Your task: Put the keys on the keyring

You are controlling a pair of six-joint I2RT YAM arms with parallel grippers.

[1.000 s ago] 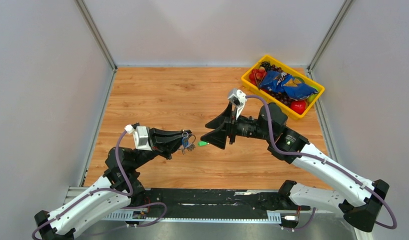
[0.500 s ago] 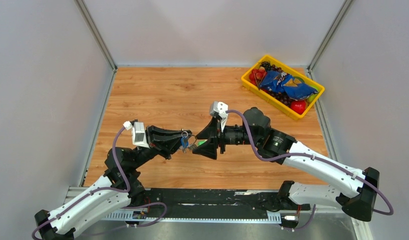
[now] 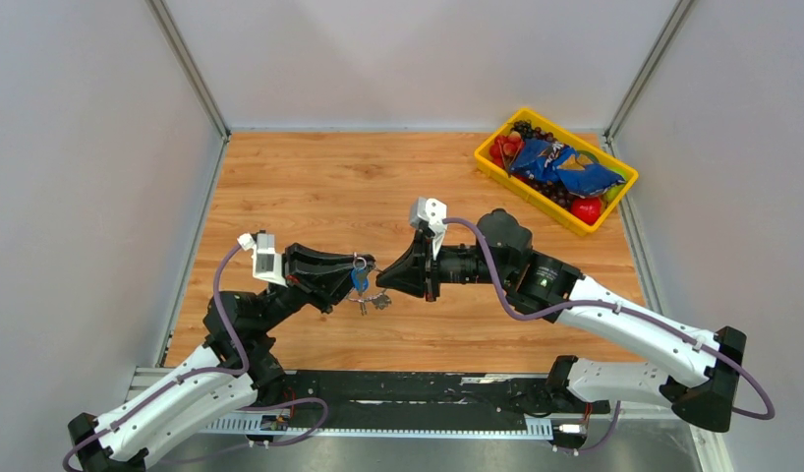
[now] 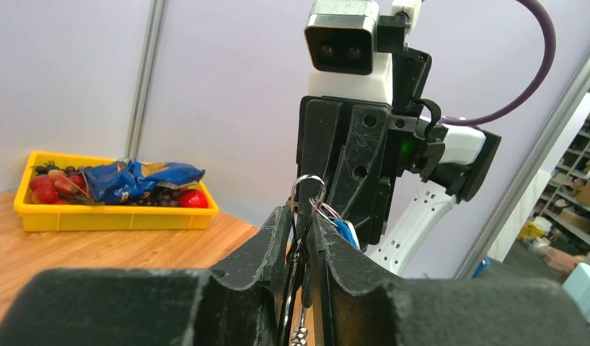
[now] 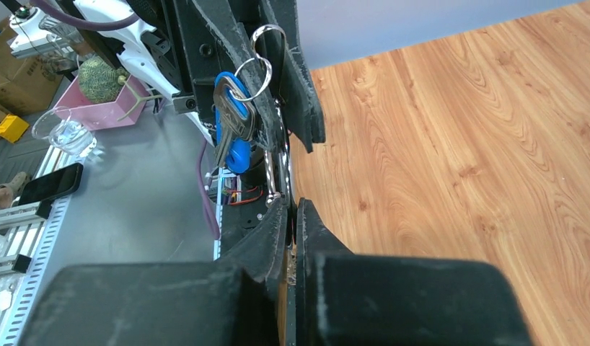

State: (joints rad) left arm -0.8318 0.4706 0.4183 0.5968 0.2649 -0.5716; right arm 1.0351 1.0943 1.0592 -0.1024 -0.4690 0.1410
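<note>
A thin wire keyring (image 4: 307, 189) stands upright between the fingers of my left gripper (image 4: 303, 216), which is shut on it with only a narrow gap. On it hang the keys, one with a blue tag (image 5: 234, 148) and a plain metal one (image 5: 229, 115). In the top view they dangle above the table between the two gripper tips, blue tag (image 3: 360, 281) above metal keys (image 3: 377, 301). My right gripper (image 5: 292, 202) faces the left one tip to tip. It is shut, its tips pinching the keyring's lower metal end (image 5: 280, 189).
A yellow bin (image 3: 488, 162) holding fruit and a blue snack bag (image 3: 560, 172) sits at the table's far right corner. The wooden tabletop (image 3: 310, 187) stretches behind both arms. Grey walls stand on three sides.
My right gripper moved left to the keyring and shut at its lower end. The green tag seen at its tips no longer shows. My left gripper's jaws eased apart slightly.
</note>
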